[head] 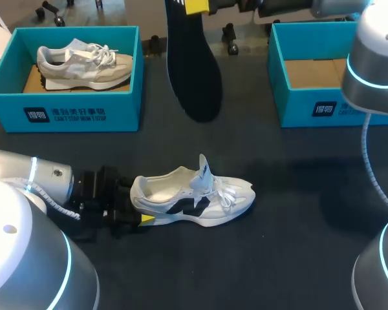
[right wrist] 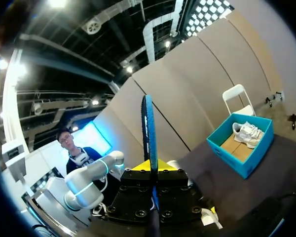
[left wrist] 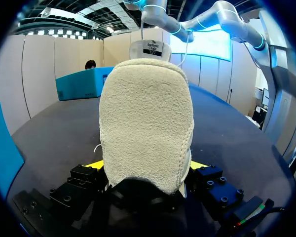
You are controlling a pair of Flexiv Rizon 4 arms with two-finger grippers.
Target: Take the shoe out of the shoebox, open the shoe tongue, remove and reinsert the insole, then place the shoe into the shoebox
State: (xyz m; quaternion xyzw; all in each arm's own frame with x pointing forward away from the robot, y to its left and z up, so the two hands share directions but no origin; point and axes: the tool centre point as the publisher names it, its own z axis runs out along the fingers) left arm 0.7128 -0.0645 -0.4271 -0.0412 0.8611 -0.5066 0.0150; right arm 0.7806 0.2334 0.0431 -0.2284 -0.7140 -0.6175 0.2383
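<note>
A white shoe (head: 194, 197) with black side marks lies on its sole at mid-table, toe to the right, tongue standing up. My left gripper (head: 140, 210) clasps its heel from both sides. In the left wrist view the fuzzy heel (left wrist: 145, 123) fills the space between the yellow fingertips (left wrist: 94, 165), and the left gripper (left wrist: 147, 168) is shut on it. High over the far side of the table hangs the black insole (head: 195, 64), pinched at its top end by my right gripper (head: 197, 6). Seen from the right wrist, the insole (right wrist: 149, 128) stands edge-on in the shut right gripper (right wrist: 152, 165).
A teal shoebox (head: 77, 106) at the far left holds a beige shoe (head: 84, 61). Another teal shoebox (head: 323, 103) at the far right shows only its cardboard floor. My right arm (head: 375, 64) rises along the right edge.
</note>
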